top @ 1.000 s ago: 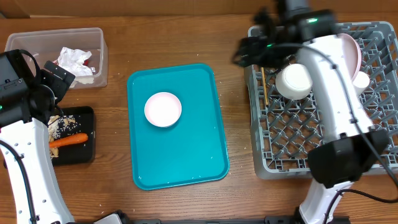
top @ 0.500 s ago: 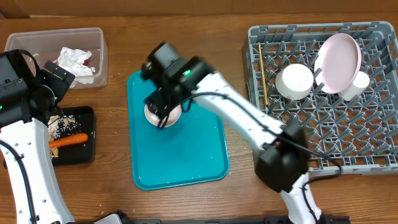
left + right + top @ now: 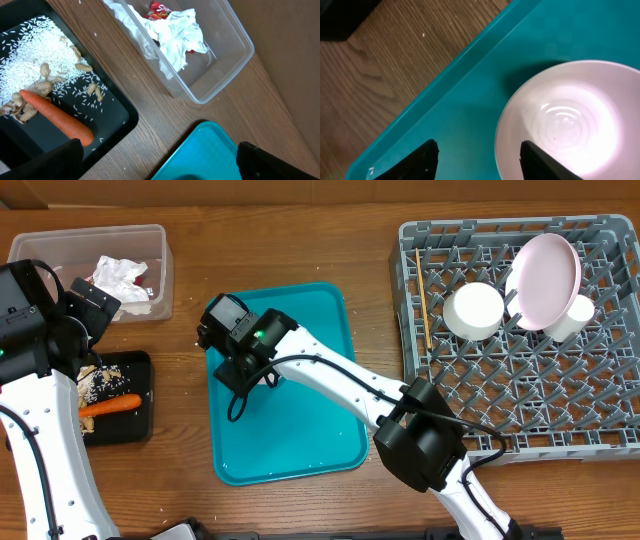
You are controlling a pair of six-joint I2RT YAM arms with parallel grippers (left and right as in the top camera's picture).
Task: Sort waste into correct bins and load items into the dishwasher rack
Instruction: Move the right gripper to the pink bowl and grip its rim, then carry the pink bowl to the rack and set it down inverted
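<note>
The right end effector (image 3: pixel 479 159) hangs partly open over the teal tray (image 3: pixel 470 95). Its fingers sit either side of the left rim of the white bowl (image 3: pixel 570 120) without gripping it. The left end effector (image 3: pixel 157 152) is wide open and empty above the desk (image 3: pixel 165 125), near the black tray (image 3: pixel 131 117) holding the carrot (image 3: pixel 55 117) and rice (image 3: pixel 30 55).

The right arm (image 3: pixel 325 373) lies diagonally across the tray (image 3: pixel 322 310), from its right edge to its upper left, blocking its middle; the tray's upper right and lower left are bare. Open wood lies at top centre between tub (image 3: pixel 40 248) and rack (image 3: pixel 520 402). The rack's upper part is crowded by bowl (image 3: pixel 473 310), plate (image 3: pixel 546 275) and cup (image 3: pixel 576 316); its lower half has only pegs
</note>
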